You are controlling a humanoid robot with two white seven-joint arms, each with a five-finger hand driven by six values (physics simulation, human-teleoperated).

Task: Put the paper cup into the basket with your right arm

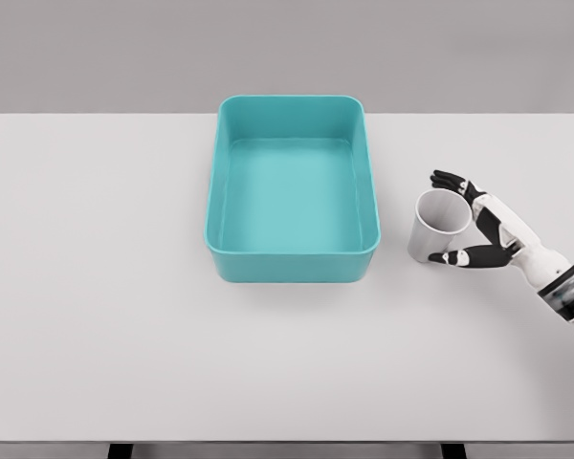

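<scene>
One hand in view, my right hand (471, 222), entering from the lower right edge on its white arm.

Item 1, right hand. Fingers spread wide, dark fingertips (447, 179) reaching past the far rim of the cup, thumb lying along the near side at its base. I read this as a cradle around the cup, with the fingers not yet drawn in; whether any pad is pressing the wall, I cannot tell from up here. I would not call it a firm hold.

Item 2, paper cup (434, 229). White, mouth up and standing upright, sitting between fingers and thumb. Its base appears to rest on the table; no lift visible.

Item 3, basket (292, 258). Teal, rectangular, open top, nothing inside. It lies just beyond the cup on the side away from my palm, close but not touching it.

Item 4, table (124, 316). White, plain, carrying all of the above.

Left arm: not seen anywhere.

Progress, by my estimate: approach done, hand placed around the cup. Outstanding: close the fingers, raise the cup clear of the near wall of the basket, carry it across, release. I judge the task early, under halfway.
</scene>
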